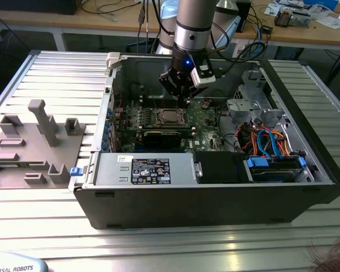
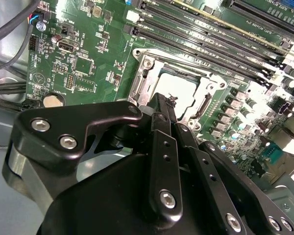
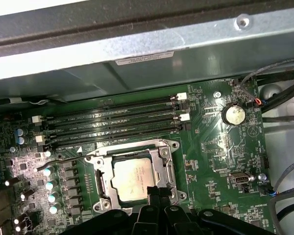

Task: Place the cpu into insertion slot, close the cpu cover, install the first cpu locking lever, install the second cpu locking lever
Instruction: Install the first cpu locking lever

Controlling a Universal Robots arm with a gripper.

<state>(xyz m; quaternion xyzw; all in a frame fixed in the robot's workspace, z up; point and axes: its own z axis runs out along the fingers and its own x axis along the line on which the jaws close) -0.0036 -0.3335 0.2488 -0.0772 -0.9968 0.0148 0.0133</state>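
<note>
First wrist view: cpu (image 3: 133, 180) beside pincer (image 3: 157, 192)

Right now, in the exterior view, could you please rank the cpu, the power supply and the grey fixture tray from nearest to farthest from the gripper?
1. cpu: right by the gripper, inside the case.
2. power supply: along the case's wall nearest the camera.
3. grey fixture tray: outside the case, on the exterior view's left.

A ribbed metal bench (image 1: 158, 243) spread across the foreground. Behind it ran a wooden bench (image 1: 102, 24) strewn with cables (image 1: 116, 7) and clutter (image 1: 294, 16).
</note>
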